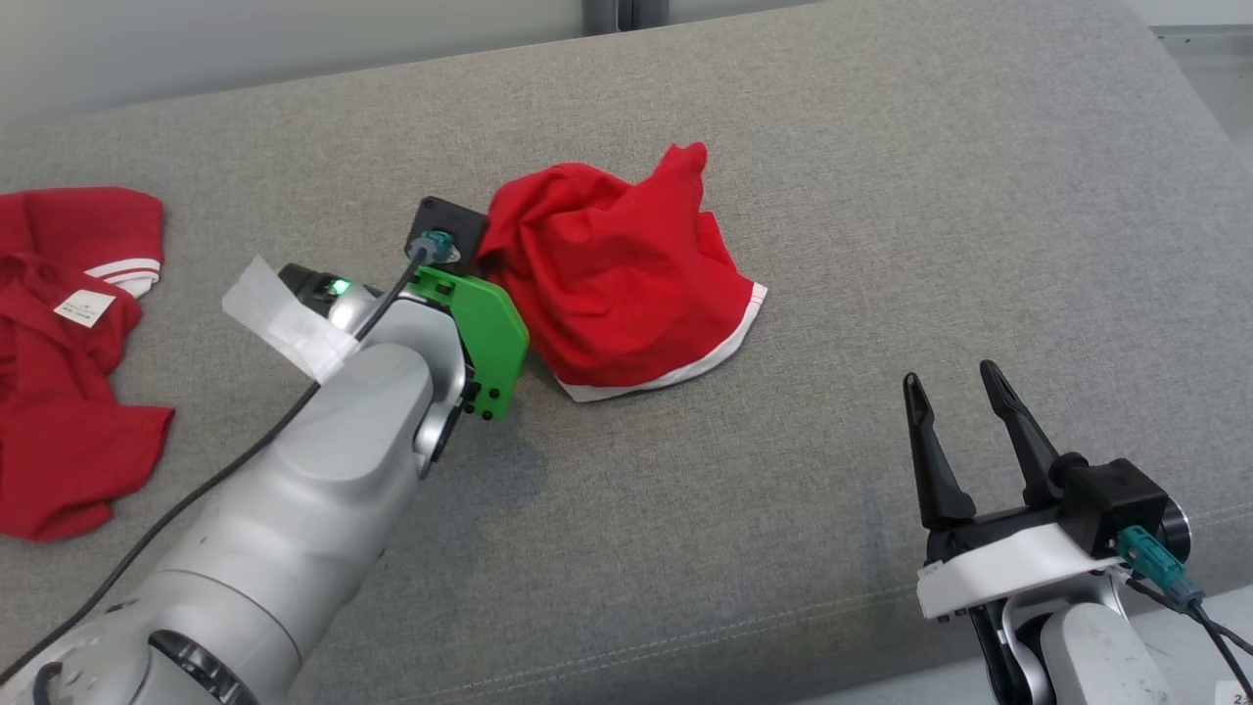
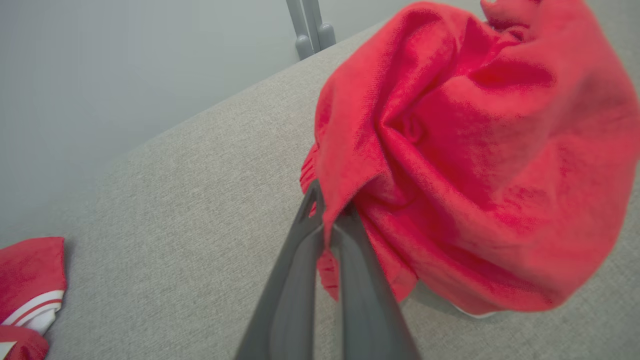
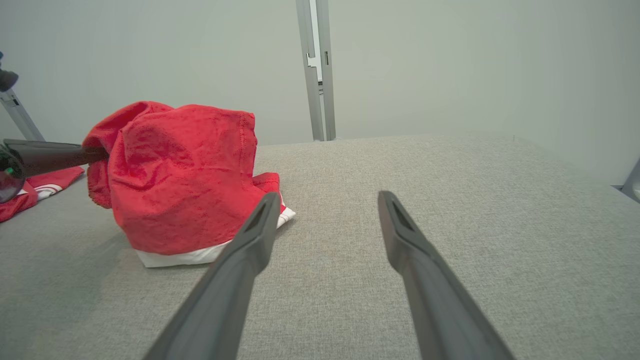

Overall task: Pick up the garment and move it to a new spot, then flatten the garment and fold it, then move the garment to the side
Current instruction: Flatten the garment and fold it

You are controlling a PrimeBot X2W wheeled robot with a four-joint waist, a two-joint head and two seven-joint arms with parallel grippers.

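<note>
Right gripper [image 1: 950,372] at 5 o'clock, fingers apart, empty. Left gripper [image 2: 331,220], coming from 7 o'clock, is clamped on the left edge of the crumpled red cloth garment with white hem [image 1: 617,274]. It sits bunched at centre on the grey fabric surface [image 1: 783,509]. Second red garment [image 1: 59,392] at 9 o'clock.

The grey fabric surface [image 1: 685,548] bears a bunched red garment [image 1: 617,284] and, leftward, another red shirt [image 1: 69,392].

- Garment [image 1: 617,284]: red, with a white band along the hem.
- Second garment [image 1: 69,411]: red, with a white-striped cuff and a white label.
- Cushioned surface [image 1: 783,548]: grey weave.
- Wrist plate [image 1: 487,338]: bright green.
- Right fingers [image 1: 930,450]: dark grey.
</note>
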